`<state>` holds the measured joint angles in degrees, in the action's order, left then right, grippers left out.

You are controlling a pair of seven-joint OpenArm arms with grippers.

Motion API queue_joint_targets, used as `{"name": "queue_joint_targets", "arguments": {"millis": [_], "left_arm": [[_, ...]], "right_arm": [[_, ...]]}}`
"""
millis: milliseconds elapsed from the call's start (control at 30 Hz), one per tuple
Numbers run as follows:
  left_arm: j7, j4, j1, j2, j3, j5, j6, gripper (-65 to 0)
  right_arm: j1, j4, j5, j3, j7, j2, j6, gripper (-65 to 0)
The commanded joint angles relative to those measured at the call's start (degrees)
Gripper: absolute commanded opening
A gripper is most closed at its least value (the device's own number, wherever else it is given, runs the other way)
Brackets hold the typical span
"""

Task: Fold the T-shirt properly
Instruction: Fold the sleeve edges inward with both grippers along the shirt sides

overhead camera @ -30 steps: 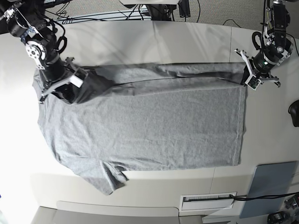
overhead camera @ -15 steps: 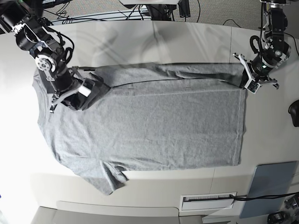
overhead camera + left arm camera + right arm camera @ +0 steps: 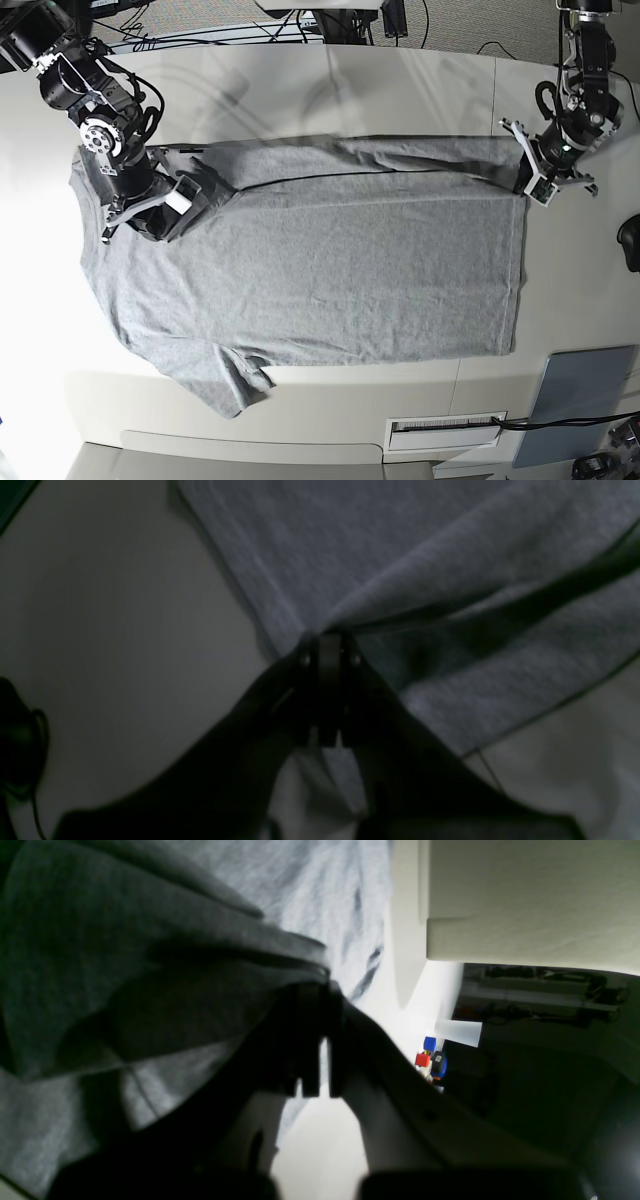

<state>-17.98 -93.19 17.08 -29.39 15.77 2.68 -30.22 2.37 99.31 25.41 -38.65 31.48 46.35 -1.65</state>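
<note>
While the T-shirt (image 3: 320, 275) is spread flat across the pale table (image 3: 400, 90), its far edge is doubled over into a narrow band that is held at both ends. The hem-side corner of that band is pinched by the left gripper (image 3: 527, 180), whose jaws are seen in the left wrist view (image 3: 327, 645) to be closed on the bunched grey fabric (image 3: 400, 555). The shoulder end is clamped by the right gripper (image 3: 185, 195); in the right wrist view its closed fingers (image 3: 312, 1040) are draped by a dark fold of the cloth (image 3: 125, 965). One sleeve (image 3: 225, 380) is left lying flat at the near edge. A grey-blue pad (image 3: 585, 395) is seen well apart from the garment, at the table's near corner.
</note>
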Motion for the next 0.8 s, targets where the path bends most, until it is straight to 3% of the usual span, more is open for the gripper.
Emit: {"name": "queue_joint_targets", "arguments": {"millis": [0, 433, 500, 633, 700, 767], "left_arm": [[1.25, -0.79, -1.11, -1.11, 0.48, 0.35, 0.57, -65.0], [0.76, 0.59, -2.12, -1.11, 0.48, 0.37, 0.55, -65.0], [0.76, 0.70, -2.14, -1.11, 0.48, 0.46, 0.55, -62.1], [0.59, 0.70, -2.14, -1.11, 0.48, 0.63, 0.57, -47.4], [-0.63, 0.70, -2.16, -1.11, 0.48, 0.98, 0.59, -42.1], [-1.16, 0.70, -2.14, -1.11, 0.48, 1.25, 0.59, -41.1]], "right_arm": [[-0.79, 0.63, 0.76, 0.61, -0.09, 0.92, -1.07, -65.0], [-0.79, 0.63, 0.72, 0.68, 2.16, 0.76, -1.20, -65.0], [-0.79, 0.63, 0.68, 0.92, 2.64, 0.76, -1.20, -58.4], [-0.79, 0.63, 0.70, 1.53, 2.64, 0.74, -1.27, -39.8], [-0.79, 0.66, 0.70, 1.68, 3.17, 0.46, -2.93, -38.4], [-0.79, 0.66, 0.70, 1.68, 4.17, -0.20, -6.82, -38.4]]}}
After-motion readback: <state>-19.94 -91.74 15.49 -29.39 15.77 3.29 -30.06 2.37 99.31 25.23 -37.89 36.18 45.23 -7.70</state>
